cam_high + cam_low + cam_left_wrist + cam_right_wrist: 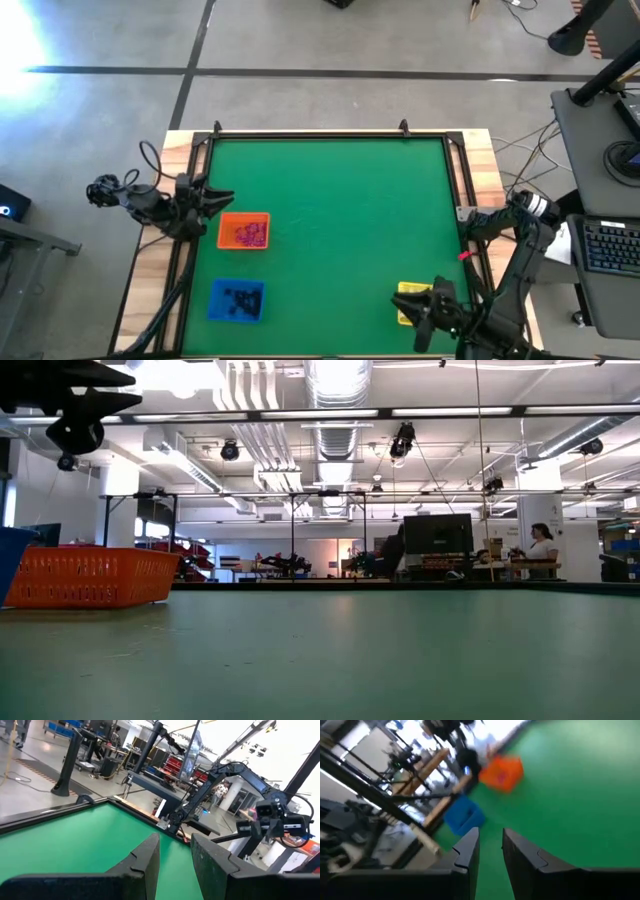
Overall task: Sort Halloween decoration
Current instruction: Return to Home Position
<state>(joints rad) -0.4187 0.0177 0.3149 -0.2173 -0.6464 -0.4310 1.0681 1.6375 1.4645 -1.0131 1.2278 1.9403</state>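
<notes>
Sorted state at arm retreat: the pinkish-purple trinkets (250, 235) lie in the orange tray (244, 216) and the black trinkets (240, 297) in the blue tray (214, 300) on the green bench (340, 200). The left gripper (218, 203) is held just beside the orange tray and the right gripper (422, 308) over the yellow tray (408, 289), the jaws of both slightly parted and empty. A low retreat could clip a rim and spill the sorted pieces. No writing can be read.

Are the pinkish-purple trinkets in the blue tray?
No, the blue tray holds black trinkets; the pinkish-purple trinkets lie in the orange tray.
</notes>
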